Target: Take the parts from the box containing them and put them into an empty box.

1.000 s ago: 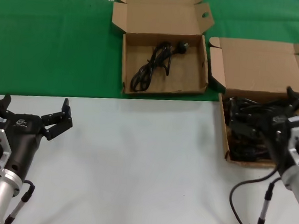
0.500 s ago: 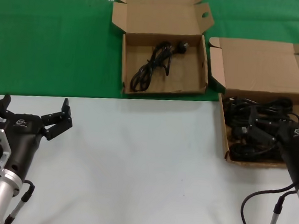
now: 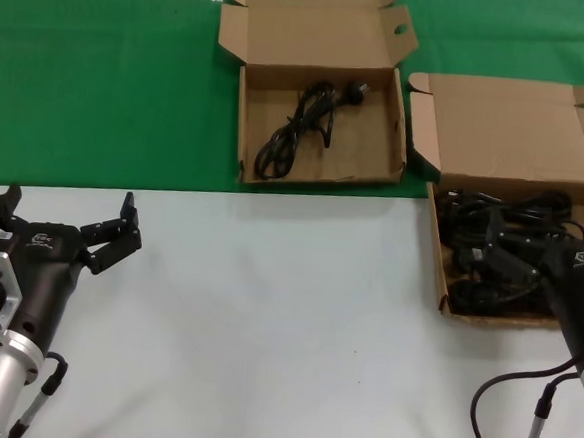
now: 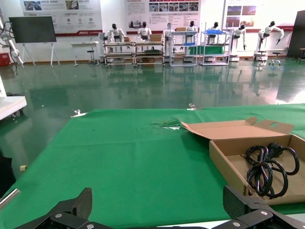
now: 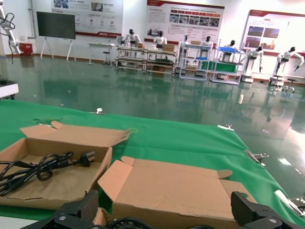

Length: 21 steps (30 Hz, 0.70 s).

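- Head view: a white tabletop point(image 3: 265, 317) meets green cloth point(image 3: 102, 75). The right gripper point(image 3: 490, 255), fingers spread, hovers above tangled black power cords point(image 3: 512, 219) in the broad-lidded brown cardboard box point(image 3: 508, 134); a neighbouring coil may snag and come along.
- The ear-flapped brown cardboard box point(image 3: 322, 81) holds one cord point(image 3: 299, 124).
- Left wrist view: the left gripper point(image 4: 157, 210) hangs open, parked.
- Right wrist view: the lid stands close ahead.

The right end effector point(image 3: 490, 258) hovers above the full box point(image 3: 576, 319) of cords point(image 3: 493, 213). The left end effector point(image 3: 66, 218) hovers, fingers spread, above the white worktop point(image 3: 284, 329). The other box point(image 3: 320, 101) holds one cord point(image 3: 304, 125).
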Motion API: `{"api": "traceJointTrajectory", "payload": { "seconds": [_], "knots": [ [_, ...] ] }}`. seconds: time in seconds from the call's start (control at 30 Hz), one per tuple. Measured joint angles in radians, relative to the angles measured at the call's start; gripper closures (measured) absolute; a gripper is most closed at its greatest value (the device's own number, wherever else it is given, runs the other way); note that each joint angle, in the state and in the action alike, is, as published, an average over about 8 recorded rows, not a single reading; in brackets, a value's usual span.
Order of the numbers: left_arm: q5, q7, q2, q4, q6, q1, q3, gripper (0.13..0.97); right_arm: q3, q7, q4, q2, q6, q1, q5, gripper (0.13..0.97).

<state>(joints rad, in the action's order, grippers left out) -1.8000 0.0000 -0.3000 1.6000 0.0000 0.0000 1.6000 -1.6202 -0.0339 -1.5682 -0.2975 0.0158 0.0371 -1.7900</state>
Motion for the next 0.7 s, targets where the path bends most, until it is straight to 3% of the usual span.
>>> {"api": "traceJointTrajectory", "payload": {
  "seconds": [0.7],
  "knots": [
    [0.000,0.000,0.000,0.000,0.000,0.000,0.000,0.132,0.000,0.000,0.000,0.000,0.000,0.000,0.000,0.129]
  ]
}}
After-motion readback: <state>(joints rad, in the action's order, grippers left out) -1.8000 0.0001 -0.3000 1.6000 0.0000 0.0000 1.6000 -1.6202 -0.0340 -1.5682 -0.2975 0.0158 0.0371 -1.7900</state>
